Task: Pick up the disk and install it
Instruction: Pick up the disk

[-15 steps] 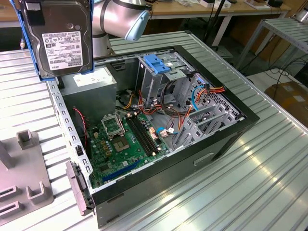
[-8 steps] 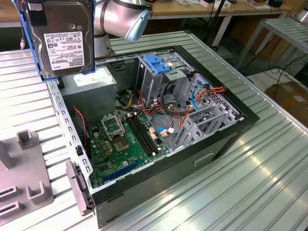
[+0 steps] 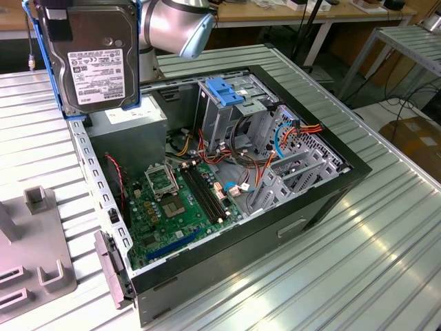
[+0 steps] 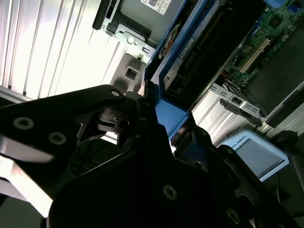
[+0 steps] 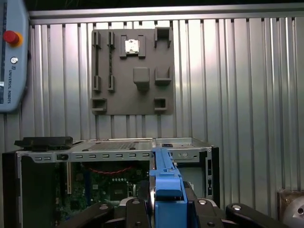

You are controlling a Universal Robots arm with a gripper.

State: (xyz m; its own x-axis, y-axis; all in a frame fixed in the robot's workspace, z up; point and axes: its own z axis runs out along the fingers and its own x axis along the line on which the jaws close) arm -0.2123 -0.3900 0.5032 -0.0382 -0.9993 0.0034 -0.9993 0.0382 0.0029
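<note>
Right now I hold the disk (image 3: 93, 62) high in the air and upright, its white label turned toward the exterior view, with its blue side rails (image 3: 29, 48) running down both long edges. My gripper (image 5: 167, 211) is clamped on it. In the first wrist view one blue rail stands squarely between my black fingers (image 5: 135, 209), which press in on it from both sides. In the second wrist view the same blue plastic sits wedged in my dark jaws while the disk's dark flank stretches away from me. Behind the disk, toward the exterior view's right, a silver joint (image 3: 176, 26) of my arm bends in from above, so my wrist is carried well clear of the ribbed metal table (image 3: 386, 262). Below me lies the open computer case (image 3: 358, 169) on its side. I hang over its end at the exterior view's left, above the grey power supply (image 3: 131, 134), and nothing of the disk touches the case. Further along the case stands the metal drive cage (image 3: 224, 93) with its blue handle, well apart from what I carry, and the green motherboard (image 3: 169, 207) covers the case's floor with bundles of coloured cables beside it. My first wrist view looks across the case's perforated edge to a grey fixture plate (image 5: 133, 95) lying flat on the table, and a teach pendant (image 5: 12, 61) with a red button rests off to one side of it.
</note>
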